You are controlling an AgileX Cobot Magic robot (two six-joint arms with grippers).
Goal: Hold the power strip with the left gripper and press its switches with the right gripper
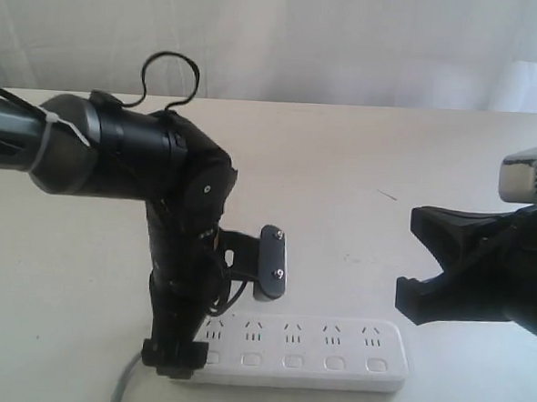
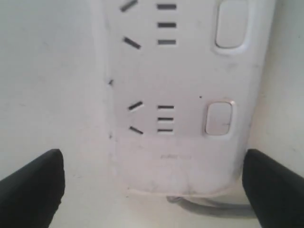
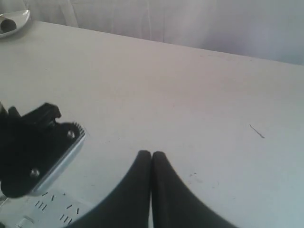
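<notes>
The white power strip [image 1: 314,350] lies along the table's near edge, its row of switches [image 1: 292,360] facing the camera and its grey cord [image 1: 122,383] leaving at the left end. My left gripper [image 1: 223,308] reaches down over that left end, open. One finger is behind the strip and the other finger [image 1: 172,355] in front. In the left wrist view both fingers [image 2: 33,190] stand apart from the strip's end [image 2: 180,156], with two switches [image 2: 219,118] showing. My right gripper [image 3: 151,154] is shut and empty. It hovers above the strip's right end [image 1: 416,256].
The pale table [image 1: 361,170] stretches back to a white curtain [image 1: 351,42]. A small dark scratch [image 1: 385,195] marks the table. A shiny metal object [image 3: 12,21] sits at the far corner in the right wrist view.
</notes>
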